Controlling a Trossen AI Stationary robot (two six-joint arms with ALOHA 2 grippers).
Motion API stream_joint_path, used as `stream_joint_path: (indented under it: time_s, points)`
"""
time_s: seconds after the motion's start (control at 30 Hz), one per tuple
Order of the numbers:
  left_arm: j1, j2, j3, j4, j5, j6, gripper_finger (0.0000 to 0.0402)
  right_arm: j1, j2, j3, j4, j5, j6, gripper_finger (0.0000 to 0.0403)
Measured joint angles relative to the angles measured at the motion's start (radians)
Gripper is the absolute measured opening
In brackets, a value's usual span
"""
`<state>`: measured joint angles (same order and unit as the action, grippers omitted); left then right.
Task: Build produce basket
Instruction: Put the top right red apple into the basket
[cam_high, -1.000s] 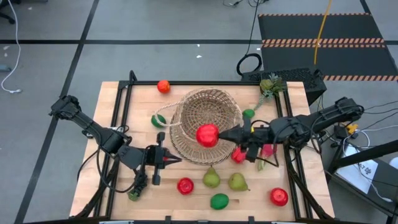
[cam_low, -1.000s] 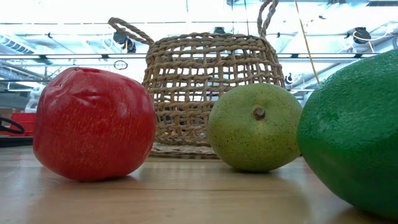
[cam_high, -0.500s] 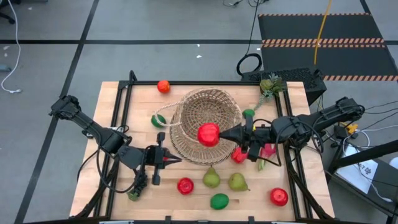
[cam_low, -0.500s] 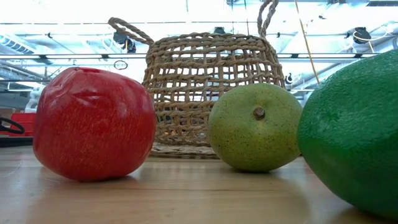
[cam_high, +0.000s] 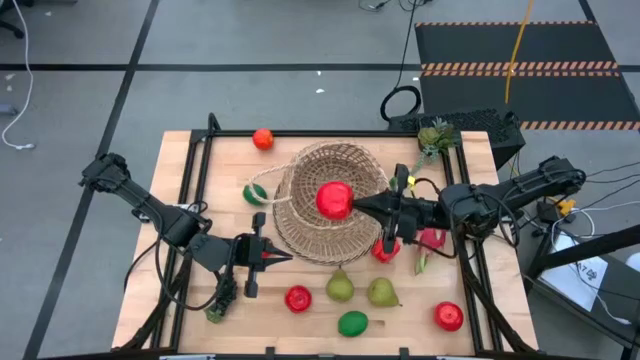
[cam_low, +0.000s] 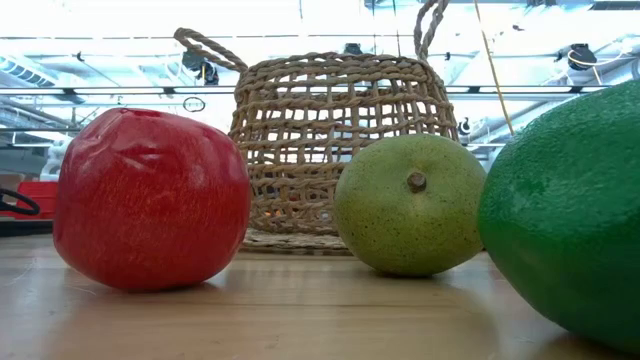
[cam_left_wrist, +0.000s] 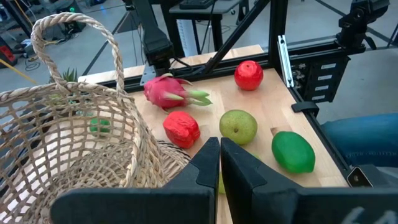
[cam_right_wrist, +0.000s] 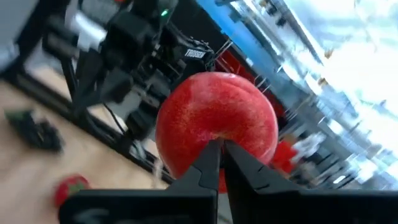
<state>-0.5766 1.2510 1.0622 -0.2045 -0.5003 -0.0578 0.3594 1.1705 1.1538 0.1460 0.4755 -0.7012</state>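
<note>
Since a second ago the right gripper (cam_high: 352, 203) has kept the red apple (cam_high: 334, 199) almost in place, so the fruit still hangs over the open middle of the basket (cam_high: 300, 235); nothing else on the table has shifted. The fingers are pinched almost fully together, and the right wrist view shows them nipping the apple (cam_right_wrist: 216, 121) at its lower edge, seemingly by a stem or a small fold, so the hold looks slender. The step in hand appears to be the drop into the basket. To do it well, the arm should probably lower the apple below the rim and clear of the thin arched handle (cam_left_wrist: 93, 31) before the fingers part, since a round fruit let go from high up could bounce out of the weave or tip the light basket. The left gripper (cam_high: 268, 257) waits just beside the basket, at its front-left, with its fingers pressed together and empty. Still outside the basket are a pink dragon fruit (cam_left_wrist: 168, 90), a second red fruit (cam_left_wrist: 181, 129), a pear (cam_left_wrist: 238, 127), a lime (cam_left_wrist: 293, 150) and another red apple (cam_left_wrist: 248, 74), all lying around it.
</note>
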Motion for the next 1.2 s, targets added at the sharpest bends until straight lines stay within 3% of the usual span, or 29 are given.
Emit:
stream_joint_path:
  time_s: [0.5, 0.6, 0.77, 0.9, 1.0, 1.2]
  points:
    - [0.0, 0.0, 0.0, 0.0, 0.0, -0.007, 0.0019, -0.02, -0.001, 0.0, 0.075, -0.032, 0.64, 0.0006]
    - [0.0, 0.0, 0.0, 0.0, 0.0, -0.007, 0.0019, -0.02, -0.001, 0.0, 0.097, -0.022, 0.659, 0.0007]
    - [0.0, 0.0, 0.0, 0.016, 0.0, -0.007, 0.0019, -0.019, 0.02, 0.0, 0.092, 0.105, 0.697, 0.0008]
    - [0.0, 0.0, 0.0, 0.035, 0.0, -0.007, 0.0019, -0.021, 0.066, 0.001, 0.129, 0.098, 0.729, 0.0008]
    - [0.0, 0.0, 0.0, 0.034, 0.0, -0.006, 0.0019, -0.051, 0.081, 0.06, 0.01, 0.098, 0.778, 0.0008]
    - [0.0, 0.0, 0.0, 0.036, 0.0, -0.006, 0.0019, -0.164, 0.132, 0.324, -0.526, 0.074, 0.923, 0.0008]
